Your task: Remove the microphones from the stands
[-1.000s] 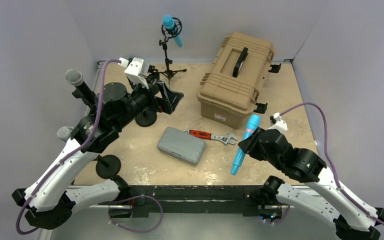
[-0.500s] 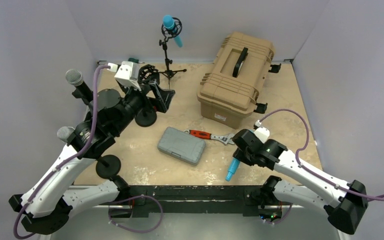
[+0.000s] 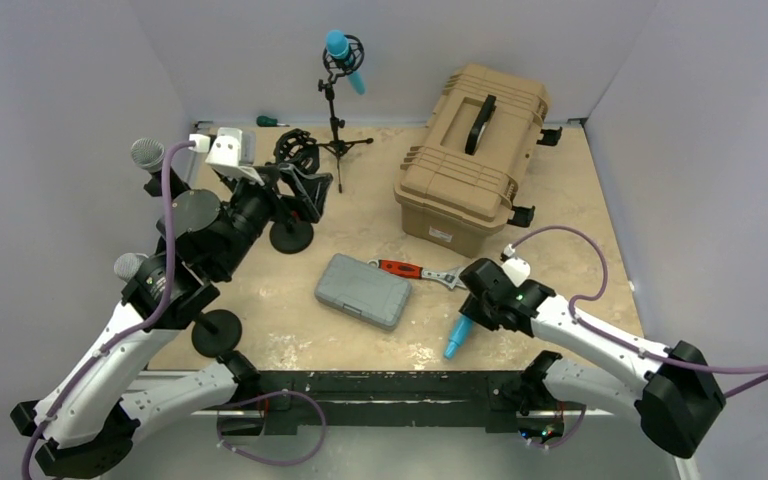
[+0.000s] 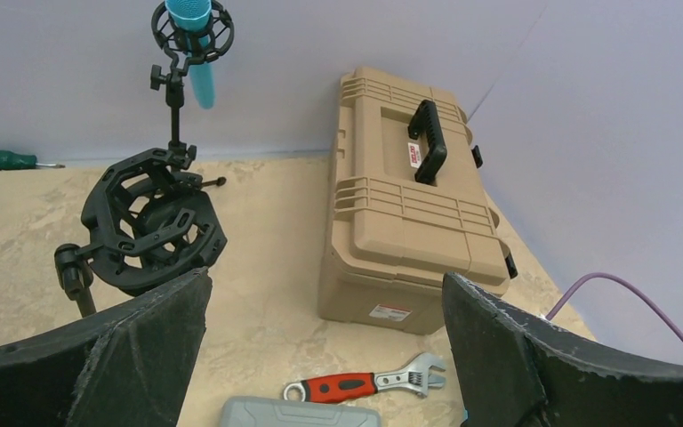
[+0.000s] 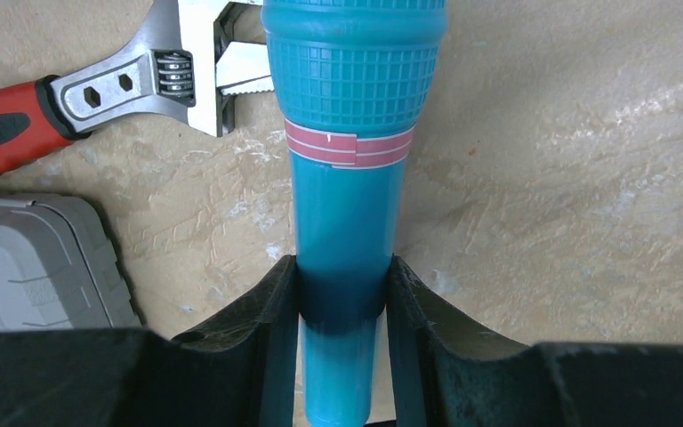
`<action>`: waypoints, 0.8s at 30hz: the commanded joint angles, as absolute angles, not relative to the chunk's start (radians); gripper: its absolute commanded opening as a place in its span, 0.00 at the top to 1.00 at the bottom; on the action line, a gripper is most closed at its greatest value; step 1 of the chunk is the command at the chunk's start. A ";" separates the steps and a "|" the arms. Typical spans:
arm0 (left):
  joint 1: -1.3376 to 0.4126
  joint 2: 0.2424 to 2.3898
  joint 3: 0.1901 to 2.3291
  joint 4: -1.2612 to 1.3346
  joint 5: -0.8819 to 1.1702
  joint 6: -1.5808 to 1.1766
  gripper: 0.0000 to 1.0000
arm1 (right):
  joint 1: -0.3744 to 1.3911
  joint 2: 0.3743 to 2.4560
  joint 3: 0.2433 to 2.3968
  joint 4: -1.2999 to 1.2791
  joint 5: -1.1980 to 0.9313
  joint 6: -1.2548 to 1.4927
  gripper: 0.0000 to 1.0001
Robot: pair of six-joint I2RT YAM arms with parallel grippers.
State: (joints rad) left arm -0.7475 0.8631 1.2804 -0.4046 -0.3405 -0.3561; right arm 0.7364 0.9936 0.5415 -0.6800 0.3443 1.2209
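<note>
Set-down stage, as judged. At lower centre-right of the overhead view, the right gripper (image 5: pixel 341 289) is clamping the blue microphone (image 3: pixel 454 338) by its handle, low over the table (image 3: pixel 570 200). The left gripper (image 4: pixel 323 294) is gaping wide, holding nothing, facing the empty stand (image 4: pixel 151 222) at upper left. The next move is calling for gentle lowering, then release.

Top: high, from near side. Left wrist: forward, distant. Right wrist: close, downward. Shared: wrench (image 3: pixel 420 271).

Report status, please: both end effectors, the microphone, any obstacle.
Left end effector open, empty, facing empty shock mount. Right end effector shut on blue microphone, near wrench. No obstacle seen.
</note>
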 commanded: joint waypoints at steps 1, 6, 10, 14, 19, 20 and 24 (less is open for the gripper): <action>-0.751 0.864 1.276 -0.361 -0.364 -0.333 0.02 | 0.733 1.041 0.566 -0.613 0.352 1.203 0.96; -0.751 0.858 1.273 -0.361 -0.393 -0.333 0.03 | 0.733 1.127 0.596 -0.616 0.358 1.204 0.93; -0.751 0.849 1.266 -0.356 -0.403 -0.334 0.04 | 0.732 1.171 0.612 -0.606 0.362 1.191 0.93; -0.750 0.844 1.259 -0.351 -0.413 -0.334 0.04 | 0.733 1.194 0.605 -0.581 0.338 1.183 0.91; -0.751 0.844 1.259 -0.351 -0.411 -0.336 0.05 | 0.733 1.170 0.587 -0.572 0.335 1.185 0.62; -0.751 0.842 1.259 -0.351 -0.410 -0.336 0.05 | 0.732 1.159 0.585 -0.574 0.339 1.184 0.54; -0.751 0.842 1.259 -0.351 -0.410 -0.335 0.05 | 0.733 1.115 0.588 -0.593 0.357 1.190 0.34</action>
State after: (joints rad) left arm -0.7475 0.8524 1.2617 -0.4030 -0.3981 -0.3542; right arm 0.7338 1.1641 0.5766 -0.6037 0.3305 1.1847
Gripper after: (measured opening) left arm 0.955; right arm 0.608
